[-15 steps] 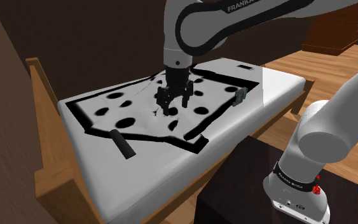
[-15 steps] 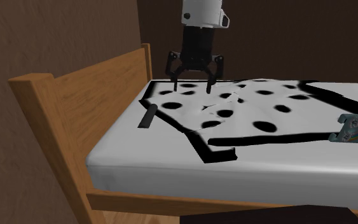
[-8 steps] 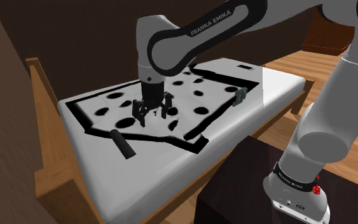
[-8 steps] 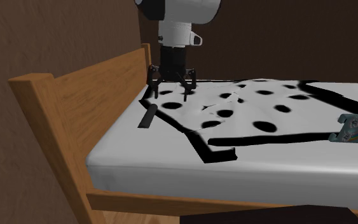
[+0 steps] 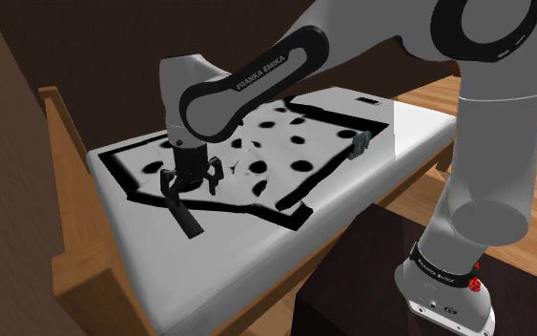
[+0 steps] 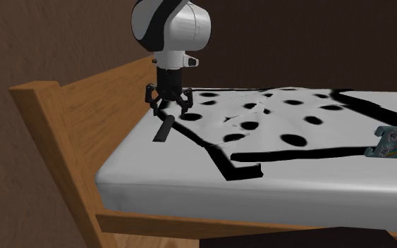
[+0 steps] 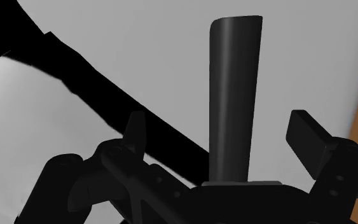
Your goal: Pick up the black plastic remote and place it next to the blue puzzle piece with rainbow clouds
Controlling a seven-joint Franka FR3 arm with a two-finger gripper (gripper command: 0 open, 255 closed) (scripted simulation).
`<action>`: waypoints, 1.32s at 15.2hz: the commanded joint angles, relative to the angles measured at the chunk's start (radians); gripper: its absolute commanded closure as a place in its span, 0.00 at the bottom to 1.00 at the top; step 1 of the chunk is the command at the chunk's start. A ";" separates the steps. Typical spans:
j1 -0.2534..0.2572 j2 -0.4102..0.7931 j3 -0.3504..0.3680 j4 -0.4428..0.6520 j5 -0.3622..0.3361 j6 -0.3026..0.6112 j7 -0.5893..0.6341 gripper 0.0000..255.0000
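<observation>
Wide open, the claw (image 5: 188,183) hangs just above one end of the black remote (image 5: 186,218) and holds nothing. In the wrist view its two fingers (image 7: 136,127) stand on either side of the remote (image 7: 234,95), which runs lengthwise between them without touching them. This alignment seems chosen so that closing would press on the long, narrow sides, where the grip is the most secure.

The remote lies flat on the bare part of the bed (image 5: 218,258), just outside the black border of the spotted blanket (image 5: 285,143) and near the wooden frame (image 6: 84,91). The frame probably leaves little room on that side, so a straight descent looks safer. The blue puzzle piece (image 6: 393,142) rests well apart, at the second exterior view's right, so a long carry across the blanket will be needed.
</observation>
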 commanded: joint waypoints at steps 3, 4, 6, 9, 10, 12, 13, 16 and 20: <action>0.049 0.131 -0.022 0.125 -0.063 0.001 0.071 0.00; 0.051 0.138 -0.024 0.121 -0.066 0.011 0.073 0.00; 0.055 0.153 -0.028 0.114 -0.073 0.032 0.078 0.00; 0.062 0.176 -0.034 0.105 -0.085 0.062 0.085 0.00; 0.065 0.188 -0.038 0.101 -0.091 0.078 0.089 0.00; 0.065 0.188 -0.038 0.101 -0.091 0.078 0.089 0.00; 0.065 0.188 -0.038 0.101 -0.091 0.078 0.089 0.00; 0.065 0.188 -0.038 0.101 -0.091 0.078 0.089 0.00; 0.065 0.188 -0.038 0.101 -0.091 0.078 0.089 1.00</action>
